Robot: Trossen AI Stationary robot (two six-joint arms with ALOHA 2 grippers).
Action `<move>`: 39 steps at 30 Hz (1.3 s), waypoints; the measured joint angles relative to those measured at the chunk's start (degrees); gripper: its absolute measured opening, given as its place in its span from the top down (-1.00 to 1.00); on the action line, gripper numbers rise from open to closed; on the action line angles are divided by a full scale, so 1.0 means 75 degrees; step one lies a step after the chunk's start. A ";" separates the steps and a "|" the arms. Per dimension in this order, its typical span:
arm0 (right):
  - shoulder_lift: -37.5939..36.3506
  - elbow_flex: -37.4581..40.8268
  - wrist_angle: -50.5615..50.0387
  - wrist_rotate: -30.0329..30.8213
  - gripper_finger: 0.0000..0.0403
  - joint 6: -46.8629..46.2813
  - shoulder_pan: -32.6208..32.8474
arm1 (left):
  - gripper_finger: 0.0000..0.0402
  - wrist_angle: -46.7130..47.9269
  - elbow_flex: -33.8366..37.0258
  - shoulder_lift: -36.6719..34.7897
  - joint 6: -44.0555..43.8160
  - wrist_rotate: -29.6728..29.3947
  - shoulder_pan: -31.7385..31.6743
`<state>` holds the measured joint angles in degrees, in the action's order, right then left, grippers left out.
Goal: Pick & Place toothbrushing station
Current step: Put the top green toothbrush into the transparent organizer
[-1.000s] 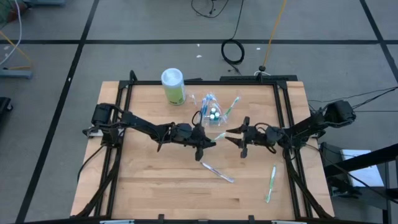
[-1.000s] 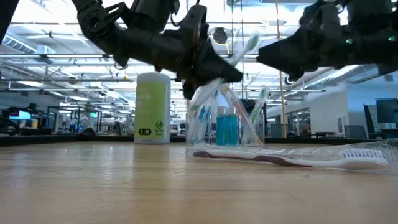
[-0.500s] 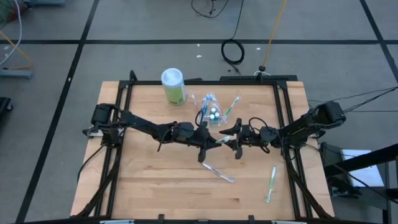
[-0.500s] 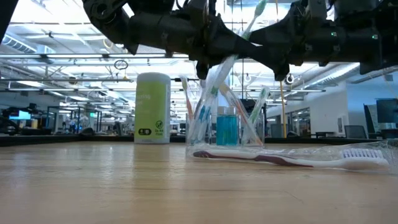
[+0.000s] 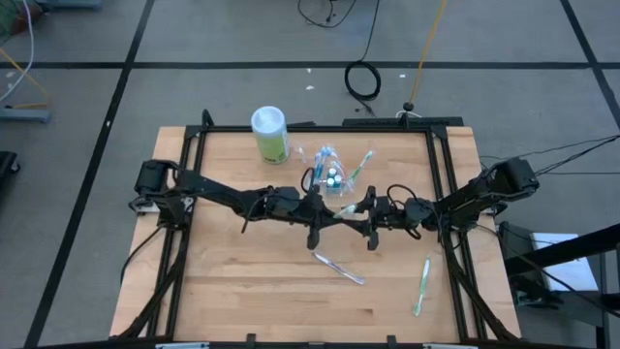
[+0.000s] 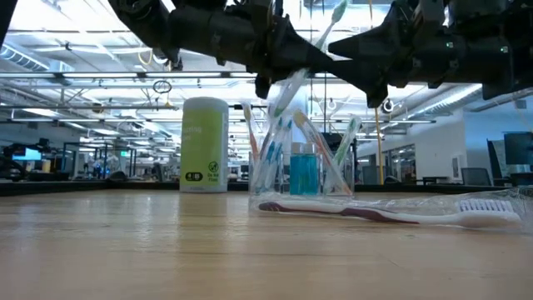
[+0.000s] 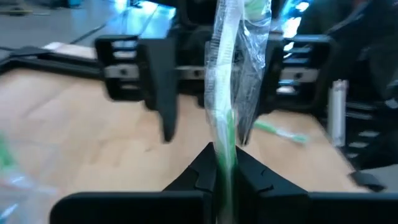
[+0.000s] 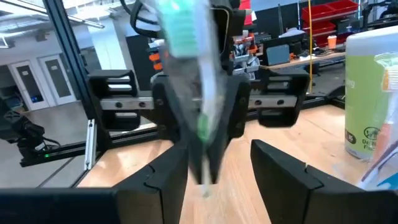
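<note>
Even, diffuse overhead light fills the high view; the wooden table [image 5: 252, 291] is bright and the arms cast only faint, soft shadows on it. The low view is strongly backlit: ceiling strip lights from 10 to 2 o'clock flare white, so both arms read as near-black silhouettes, while the tabletop foreground at 6 o'clock is soft and out of focus. In the left wrist view the wrapped toothbrush [image 7: 225, 93] is blurred, with glare on its film, and the background is smeared. The right wrist view shows a similarly blurred close foreground and sharper distant room.
</note>
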<state>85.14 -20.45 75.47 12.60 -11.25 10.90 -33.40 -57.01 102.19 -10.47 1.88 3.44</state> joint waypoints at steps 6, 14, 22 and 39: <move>0.0006 0.0006 0.0284 0.0023 0.16 0.0004 0.0000 | 0.94 0.0254 0.0000 -0.0158 0.0151 -0.0189 -0.0003; 0.0008 -0.0163 0.0989 0.0093 0.16 0.0334 -0.0076 | 0.95 0.0164 0.0000 -0.0154 0.0156 -0.0328 -0.0008; 0.0012 -0.0984 -0.0245 0.0090 0.16 0.0687 -0.0248 | 0.85 0.0002 0.0000 -0.0151 0.0144 -0.0334 -0.0020; 0.0009 -0.1008 -0.0283 0.0093 0.88 0.0624 -0.0192 | 0.73 0.0043 0.0000 -0.0148 0.0202 -0.0544 -0.0011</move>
<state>85.21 -28.01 73.35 13.30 -6.57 9.45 -33.08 -57.01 101.08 -8.95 -2.20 3.36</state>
